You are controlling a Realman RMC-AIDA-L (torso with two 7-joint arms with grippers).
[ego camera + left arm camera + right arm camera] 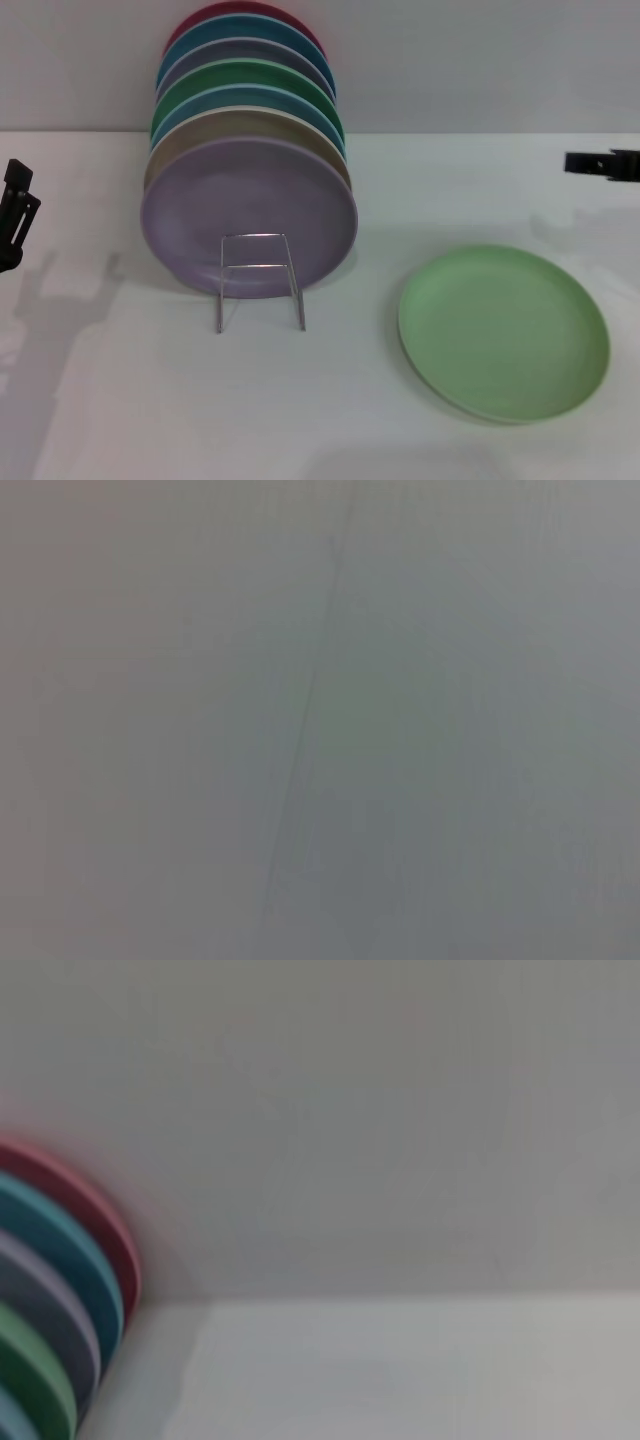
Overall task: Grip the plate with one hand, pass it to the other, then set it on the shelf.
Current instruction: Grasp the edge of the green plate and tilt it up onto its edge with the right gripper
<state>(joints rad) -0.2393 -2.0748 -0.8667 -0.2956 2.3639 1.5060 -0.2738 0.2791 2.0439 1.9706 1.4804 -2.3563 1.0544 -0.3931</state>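
Observation:
The pale mint-green plate (505,330) lies flat on the white table at the front right, with nothing touching it. The shelf (260,280), a thin chrome wire rack, stands left of centre and holds several coloured plates upright, a lilac plate (248,200) foremost. My left gripper (15,215) hangs at the far left edge, well away from the rack. My right gripper (603,164) is at the far right edge, above and behind the mint plate. The right wrist view catches the rims of the racked plates (60,1290). The left wrist view holds only a plain grey surface.
A grey wall (480,60) runs along the back of the white table (130,400). Bare table surface lies in front of the rack and between the rack and the mint plate.

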